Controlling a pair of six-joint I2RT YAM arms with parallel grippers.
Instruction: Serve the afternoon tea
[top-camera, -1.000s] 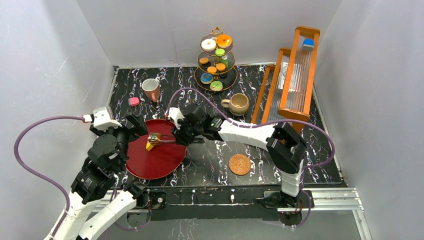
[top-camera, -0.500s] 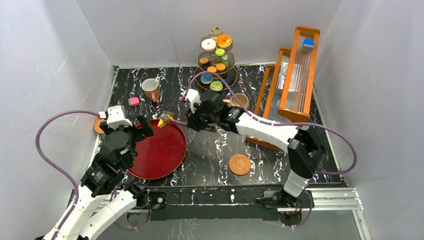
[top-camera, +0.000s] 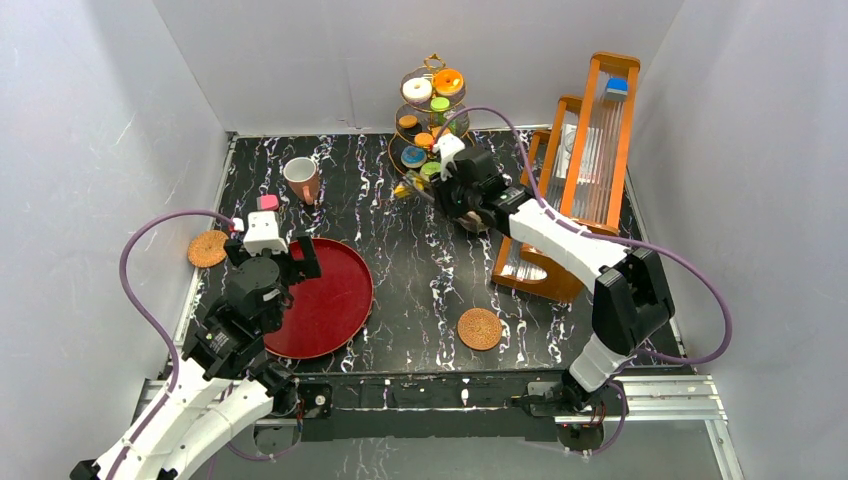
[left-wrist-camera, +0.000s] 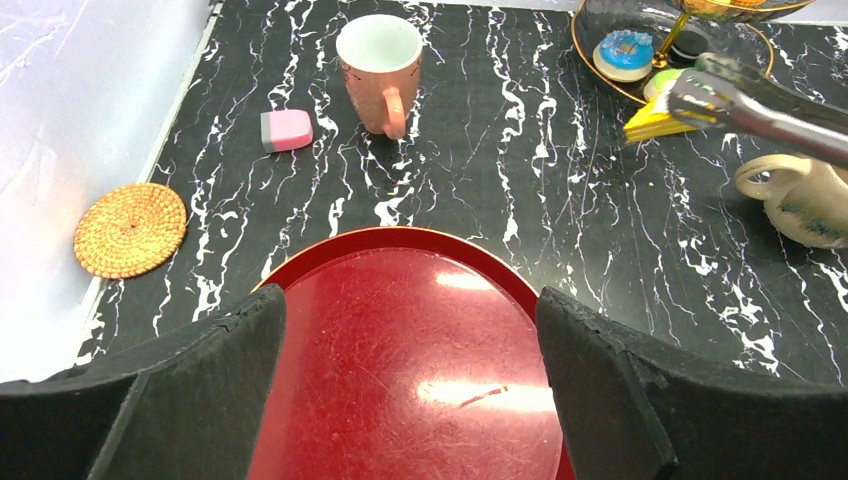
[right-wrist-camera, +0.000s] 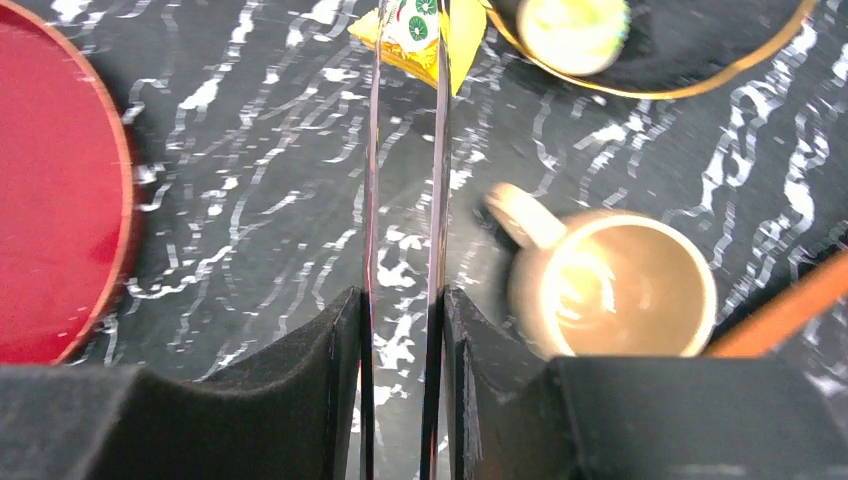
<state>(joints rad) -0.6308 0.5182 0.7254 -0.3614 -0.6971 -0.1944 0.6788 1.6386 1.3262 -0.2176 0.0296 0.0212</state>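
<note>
Okay, my right hand (right-wrist-camera: 400, 310) is narrow, clamped on the tongs (right-wrist-camera: 438, 180), both arms of them pinched between my pads. The tong tips grip a yellow cake slice (right-wrist-camera: 415, 35) in the air, just beside the bottom tier of the stand (top-camera: 433, 63). A green pastry (right-wrist-camera: 572, 30) sits on that tier, close to the slice. The beige mug (right-wrist-camera: 610, 290) stands upright on the worktop (top-camera: 420, 280), under my right wrist. My left hand (left-wrist-camera: 410, 310) is wide, holding nothing, over the far part of the red tray (left-wrist-camera: 400, 360). The pink mug (left-wrist-camera: 380, 60) stands upright beyond the tray, with a pink block (left-wrist-camera: 287, 130) to its left. One coaster (top-camera: 208, 248) lies at the left edge, another (top-camera: 479, 328) near the front. A wooden rack (top-camera: 590, 140) stands on the right.
</note>
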